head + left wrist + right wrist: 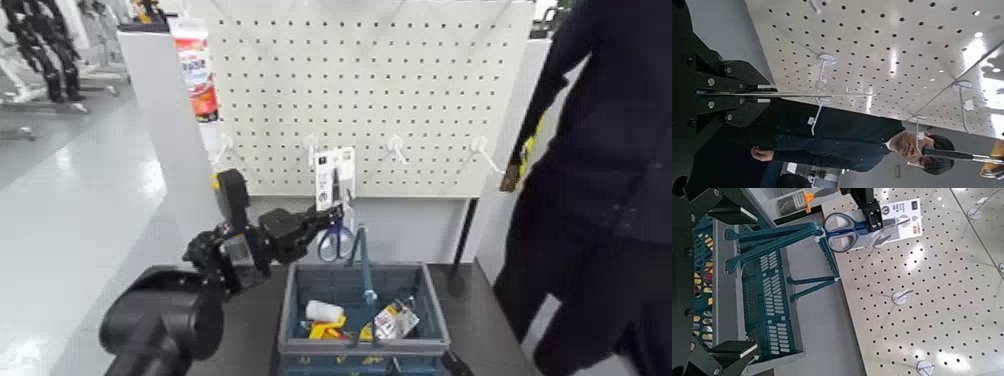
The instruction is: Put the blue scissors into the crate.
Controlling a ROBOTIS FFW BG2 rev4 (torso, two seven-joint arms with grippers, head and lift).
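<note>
The blue scissors [335,215] hang on their white retail card from the left claw, off the pegboard [430,90], directly above the back rim of the crate [296,300], which sits on the table in front of the pegboard. The left claw [325,222] reaches in from the side and is clenched on the card at about the height of the blue loop handles; the right wrist view shows dark fingers [877,219] pinching the card just beside the handles [840,233]. In the left wrist view the card sits edge-on between the claw's pads.

The step in hand looks like the carry to the crate: the scissors are grasped but not yet over the crate's opening. The next move seems to call for lowering the card past the upright bail handle [362,262] into the crate, where a few small packets [396,320] already lie.

The right claw is open. A person [600,150] stands beside the pegboard
</note>
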